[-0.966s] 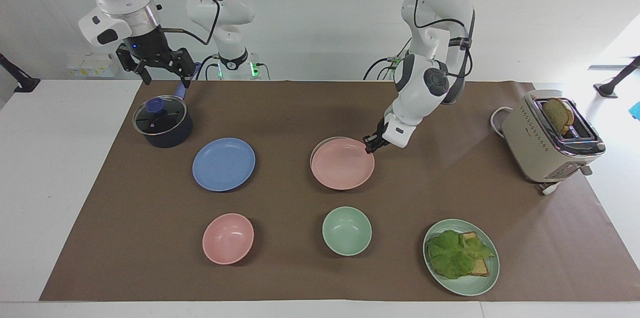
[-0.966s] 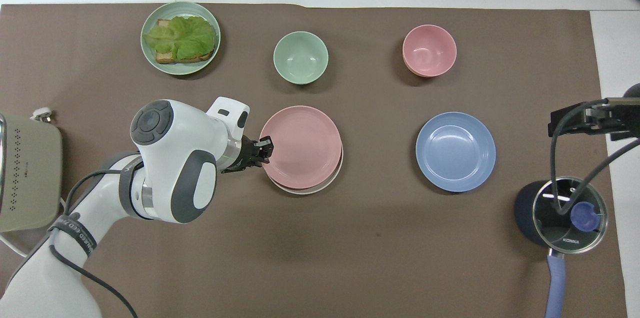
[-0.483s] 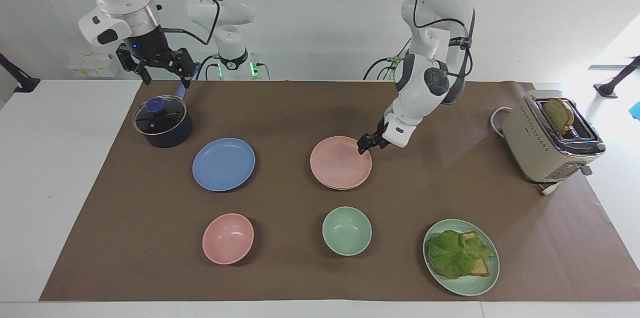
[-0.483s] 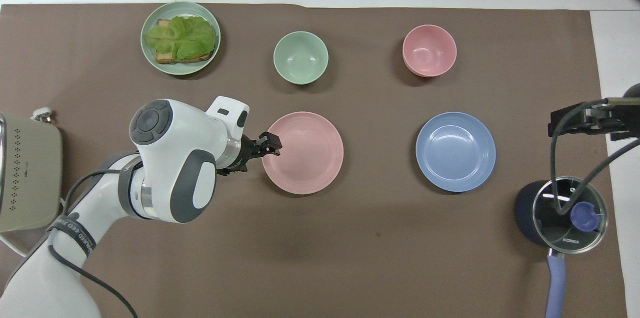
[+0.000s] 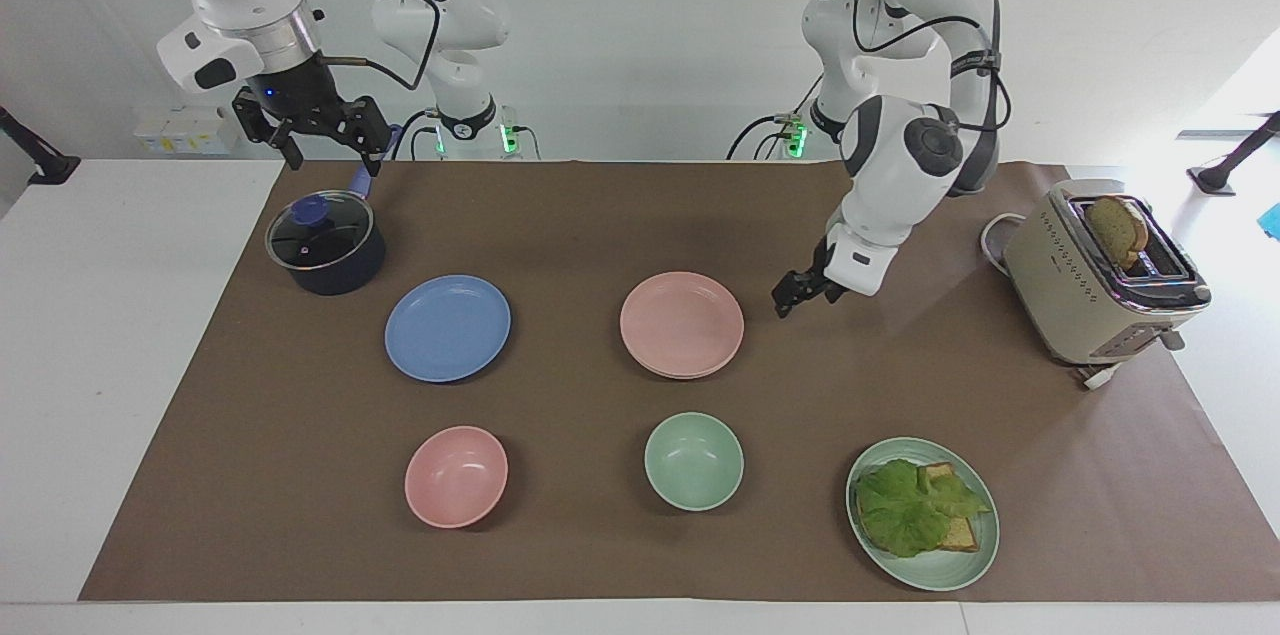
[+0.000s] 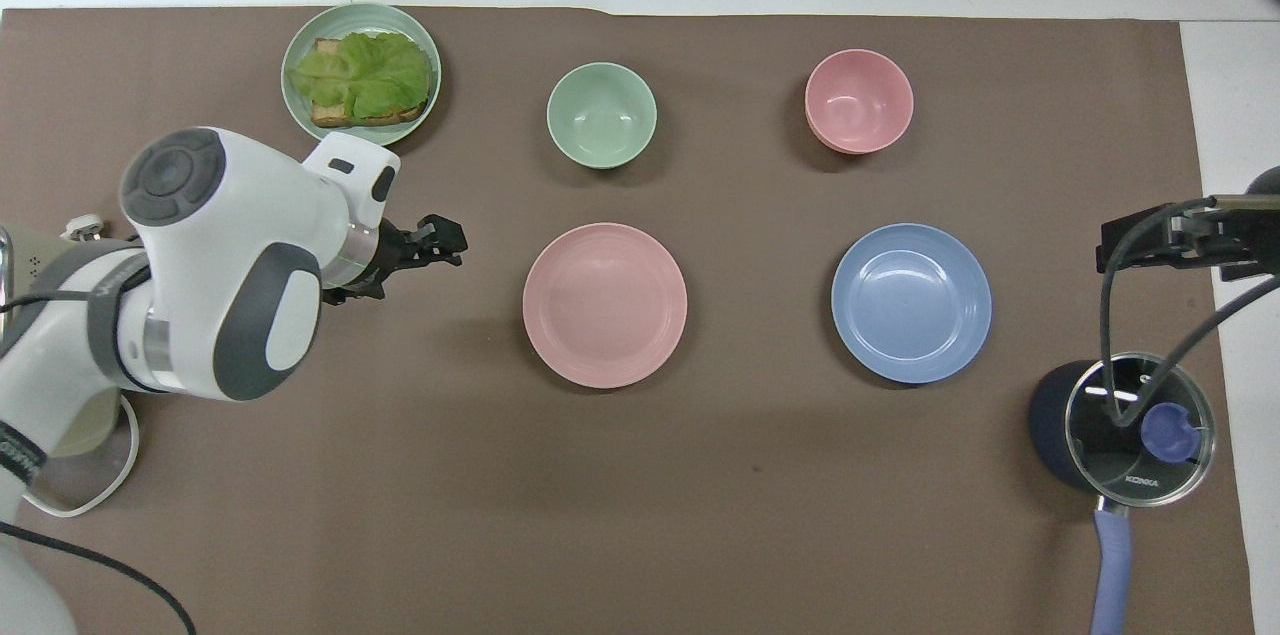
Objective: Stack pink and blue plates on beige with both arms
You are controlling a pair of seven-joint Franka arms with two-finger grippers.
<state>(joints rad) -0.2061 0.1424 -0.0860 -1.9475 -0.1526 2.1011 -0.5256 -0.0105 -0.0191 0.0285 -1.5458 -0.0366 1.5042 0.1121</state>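
Two plates sit stacked mid-mat, yet the beige plate (image 5: 690,372) shows only as a thin pale edge under the pink plate (image 5: 682,323), which covers it fully from overhead. Just beside that stack, toward the left arm's end of the table, the left gripper (image 5: 790,297) hangs low over bare brown mat (image 5: 600,215), fingers spread and holding nothing, clear of the pink rim. Farther toward the right arm's end lies the blue plate (image 5: 447,327), flat on the mat and well apart from the stack. Over the dark lidded pot (image 5: 325,243) the right gripper (image 5: 322,127) waits raised, fingers apart (overhead, only a cut-off part of it enters at the frame edge). Part of the toaster (image 5: 1095,275) is hidden overhead by the left arm.
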